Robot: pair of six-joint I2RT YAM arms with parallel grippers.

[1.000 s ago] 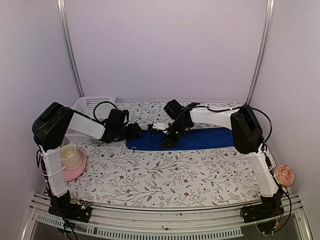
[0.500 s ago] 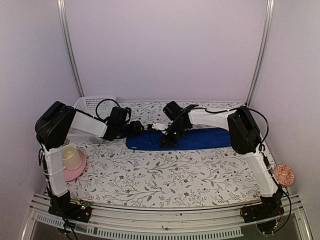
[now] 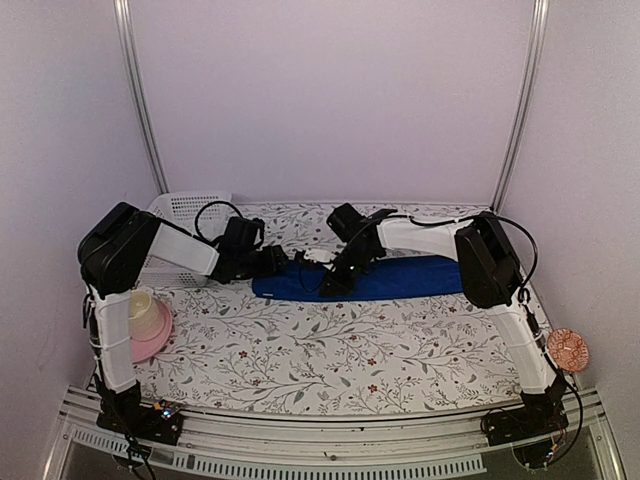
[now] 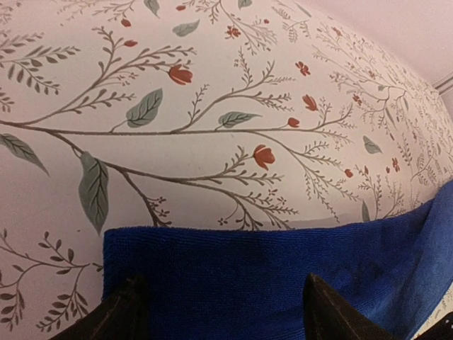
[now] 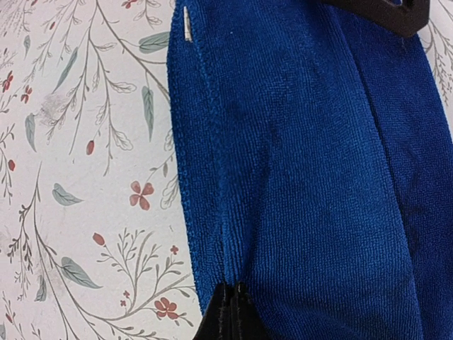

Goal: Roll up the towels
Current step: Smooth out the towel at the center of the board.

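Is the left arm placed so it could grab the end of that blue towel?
Probably yes. The left gripper hangs open right at the blue towel's end, its fingers either side of the cloth, and nothing else lies between them.

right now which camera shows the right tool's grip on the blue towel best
Right wrist: the right tool is shut, pinching a fold of the blue towel up close. Top external shows it small; left wrist shows only the towel's end.
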